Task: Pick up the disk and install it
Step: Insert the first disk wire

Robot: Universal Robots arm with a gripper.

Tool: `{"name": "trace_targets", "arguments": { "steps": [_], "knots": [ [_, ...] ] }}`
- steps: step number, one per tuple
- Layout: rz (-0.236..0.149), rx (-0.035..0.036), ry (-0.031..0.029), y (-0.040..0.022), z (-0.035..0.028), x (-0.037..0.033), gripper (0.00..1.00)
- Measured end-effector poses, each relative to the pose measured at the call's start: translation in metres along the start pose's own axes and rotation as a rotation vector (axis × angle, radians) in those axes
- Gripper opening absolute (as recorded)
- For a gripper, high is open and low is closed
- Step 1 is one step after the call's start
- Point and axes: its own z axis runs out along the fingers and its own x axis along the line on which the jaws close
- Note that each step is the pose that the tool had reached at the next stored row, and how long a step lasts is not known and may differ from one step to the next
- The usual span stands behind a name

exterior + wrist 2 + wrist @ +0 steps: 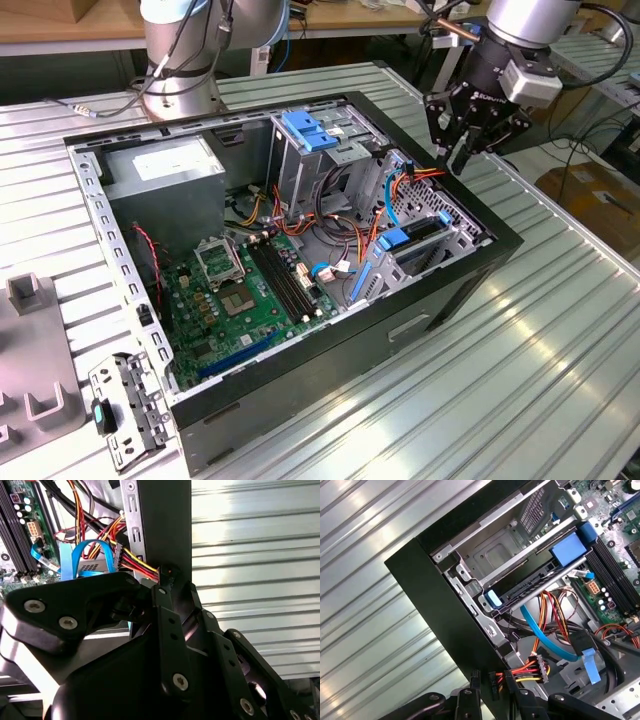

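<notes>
Inside the open computer case (300, 395), the power supply (165, 172) sits at the exterior view's left end. The motherboard (240, 290) lies on the case floor beside it, and the tall drive cage (305, 150) with its blue top stands near the middle. Toward the case's right end a flat dark slab with blue plastic rails lies in the lower bay. This appears to be the disk (428, 232), seen edge-on and lying level in its slot in the first wrist view (530, 580). Judged from that, the picking up is done and the installing is at or near its end.

The pincer (462, 158) hangs above the middle of the case's right wall, apart from the disk and close to the wire bundle (420, 175) of red, yellow and black leads. In the first wrist view the pincer (493, 680) is right at the case wall, beside the bundle's connector (537, 666). It is partly open. Any move from here seems to call for care to stay clear of those leads and the wall's edge.

The case rests on a ribbed metal bench (480, 400). Left of the case lie a grey fixture (30, 400) and a perforated metal bracket (125, 410). The arm base (180, 60) stands behind the case, and a cardboard box (590, 195) sits on the floor to its right.
</notes>
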Motion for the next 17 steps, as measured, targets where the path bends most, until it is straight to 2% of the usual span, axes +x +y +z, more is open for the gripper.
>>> {"name": "trace_targets", "arguments": {
  "steps": [4,6,10,17],
  "knots": [
    [-0.003,0.0005,0.0012,0.0002,-0.0001,0.0001,0.3],
    [-0.004,0.001,0.0017,0.0002,-0.0001,0.0001,0.17],
    [-0.004,0.0011,0.0016,0.0001,-0.0045,0.0003,0.16],
    [-0.004,0.0007,0.0019,0.0012,-0.005,-0.0012,0.16]
  ]
}}
